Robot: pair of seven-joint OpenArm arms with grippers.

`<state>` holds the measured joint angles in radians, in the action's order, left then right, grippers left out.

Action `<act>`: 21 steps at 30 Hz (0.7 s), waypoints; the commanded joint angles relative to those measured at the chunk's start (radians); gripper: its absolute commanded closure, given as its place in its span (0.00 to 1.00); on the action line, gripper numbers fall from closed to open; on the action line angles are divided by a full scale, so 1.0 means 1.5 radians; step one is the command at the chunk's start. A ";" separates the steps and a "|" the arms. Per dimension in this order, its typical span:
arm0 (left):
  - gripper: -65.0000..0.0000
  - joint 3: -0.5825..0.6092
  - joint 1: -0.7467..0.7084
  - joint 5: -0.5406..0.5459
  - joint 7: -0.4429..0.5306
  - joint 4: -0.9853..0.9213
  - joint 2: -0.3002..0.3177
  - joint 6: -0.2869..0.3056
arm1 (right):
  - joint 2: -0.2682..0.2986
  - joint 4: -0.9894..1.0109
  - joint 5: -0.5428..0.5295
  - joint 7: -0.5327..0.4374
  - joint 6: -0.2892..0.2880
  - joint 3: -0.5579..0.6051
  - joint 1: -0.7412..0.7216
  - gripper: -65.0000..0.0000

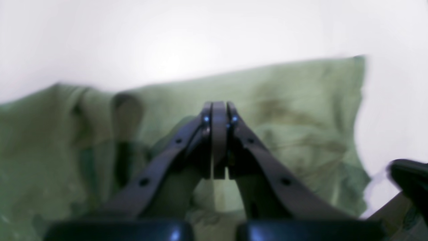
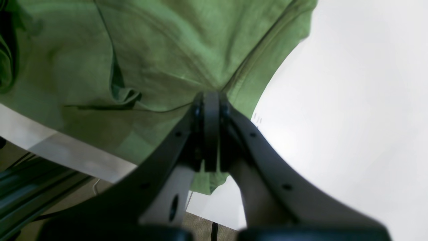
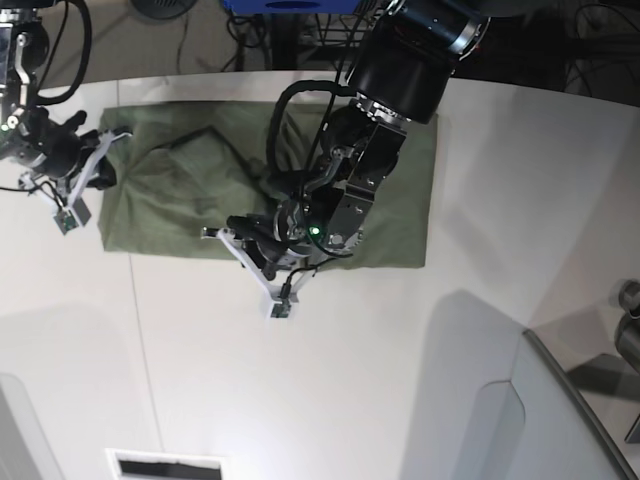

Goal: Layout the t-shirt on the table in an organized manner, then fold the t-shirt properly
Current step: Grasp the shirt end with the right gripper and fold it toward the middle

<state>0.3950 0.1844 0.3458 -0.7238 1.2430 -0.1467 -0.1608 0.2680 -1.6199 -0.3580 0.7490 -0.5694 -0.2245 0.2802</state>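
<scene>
Here the t-shirt (image 3: 200,190) spans the table's (image 3: 400,400) far edge.

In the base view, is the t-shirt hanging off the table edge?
No, the olive-green t-shirt lies wholly on the white table, with bare tabletop showing around it.

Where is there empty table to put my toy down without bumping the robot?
The table is bare in front of the t-shirt, from its near hem to the table's near edge, and to the right of the shirt. The far left is crowded: shirt, left end effector and right end effector.
</scene>
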 commanded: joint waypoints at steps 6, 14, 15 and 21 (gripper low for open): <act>1.00 -0.014 -0.030 0.000 0.006 0.142 0.043 -0.087 | 0.011 -0.107 -0.004 -0.009 -0.002 0.036 0.007 1.00; 1.00 -0.144 -0.223 0.005 0.006 0.396 0.208 -0.127 | 0.007 -0.204 -0.004 0.066 0.002 0.274 0.003 1.00; 1.00 -0.170 -0.246 0.001 0.006 0.406 0.222 -0.126 | 0.007 -0.207 -0.004 0.066 0.003 0.303 0.000 1.00; 1.00 -0.298 -0.357 0.000 0.010 0.411 0.297 -0.123 | 0.003 -0.189 -0.005 0.066 0.107 0.492 -0.081 1.00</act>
<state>-0.0536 -0.3637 0.3447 -0.7296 1.8366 0.2974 -0.3489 0.2672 -1.8881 -0.3584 0.8639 -0.4103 0.5240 0.1661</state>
